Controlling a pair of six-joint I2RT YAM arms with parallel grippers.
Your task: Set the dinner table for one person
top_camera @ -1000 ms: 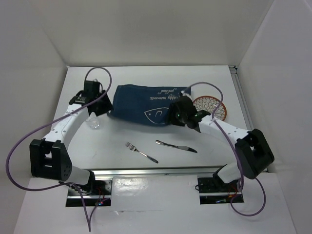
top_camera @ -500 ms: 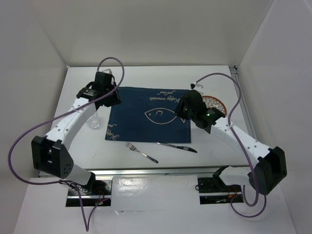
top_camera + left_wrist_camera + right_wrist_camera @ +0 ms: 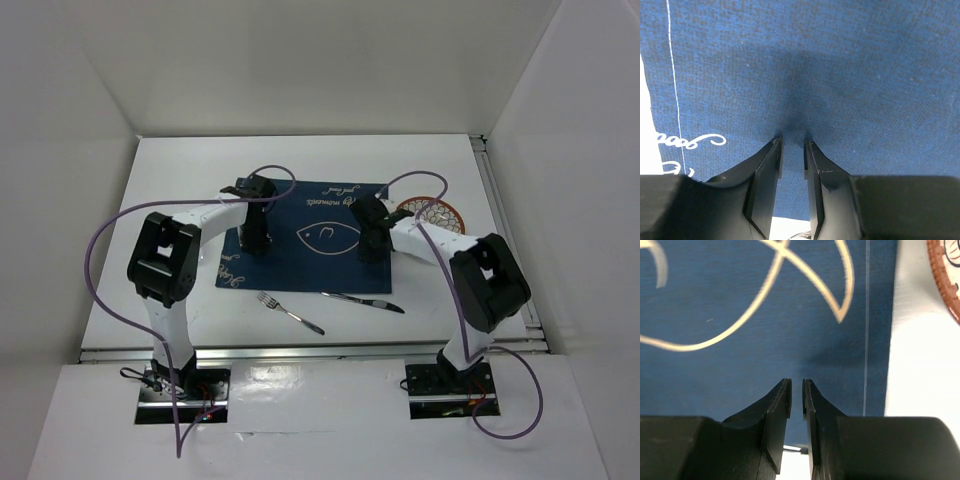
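Observation:
The navy placemat [image 3: 310, 240] with its fish drawing lies spread flat on the white dinner table [image 3: 170, 180]. My left gripper [image 3: 253, 240] points down onto the mat's left part. In the left wrist view its jaws [image 3: 792, 137] stand narrowly open, tips on the blue cloth [image 3: 840, 75], nothing between them. My right gripper [image 3: 370, 246] stands over the mat's right part. There its jaws [image 3: 796, 382] are a thin gap apart, empty, above the cloth [image 3: 740, 365] near the mat's stitched edge.
A patterned plate with a red-brown rim [image 3: 435, 215] sits right of the mat, partly behind my right arm, and its rim [image 3: 945, 280] also shows from the wrist. A fork [image 3: 290, 312] and a knife [image 3: 362, 300] lie on the table near the mat's front edge.
The folded mat has been pulled out flat. Both grippers then moved from its far corners inward onto the cloth. The right jaws have narrowed.

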